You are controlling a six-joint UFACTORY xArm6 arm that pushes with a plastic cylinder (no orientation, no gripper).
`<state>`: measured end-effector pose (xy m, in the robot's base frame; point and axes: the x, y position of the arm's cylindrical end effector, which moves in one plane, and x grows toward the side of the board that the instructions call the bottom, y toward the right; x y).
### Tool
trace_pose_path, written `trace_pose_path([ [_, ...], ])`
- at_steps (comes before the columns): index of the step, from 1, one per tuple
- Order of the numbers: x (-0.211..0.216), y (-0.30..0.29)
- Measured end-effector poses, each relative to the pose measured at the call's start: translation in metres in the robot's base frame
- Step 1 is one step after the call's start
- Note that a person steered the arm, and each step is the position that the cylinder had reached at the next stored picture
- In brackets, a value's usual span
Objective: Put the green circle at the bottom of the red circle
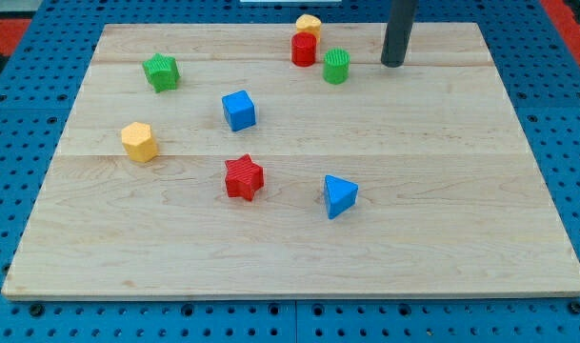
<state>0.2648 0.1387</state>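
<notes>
Nearest the view's bottom lie the blue triangle (339, 196) and the red star (243, 177), with the yellow hexagon (138, 141) and blue cube (238, 110) beyond — all well clear of the job. Farther up, the green star (161, 71) sits at the view's left. Near the counter (299, 257) top edge, the green circle (336, 66) stands just beside the red circle (304, 49), at its lower right; a yellow block (309, 23) touches the red one from behind. My tip (392, 64) rests right of the green circle, apart from it. This end effector is a bare rod, holding nothing. I judge the approach is in hand; next comes a short leftward nudge — gently, without bumping the red circle.
</notes>
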Motion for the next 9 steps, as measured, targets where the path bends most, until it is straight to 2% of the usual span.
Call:
trace_pose_path([
  [1, 0.004, -0.041],
  [2, 0.032, -0.066],
  [3, 0.033, -0.062],
  [5, 0.060, -0.071],
  [8, 0.049, -0.084],
  [9, 0.027, -0.047],
])
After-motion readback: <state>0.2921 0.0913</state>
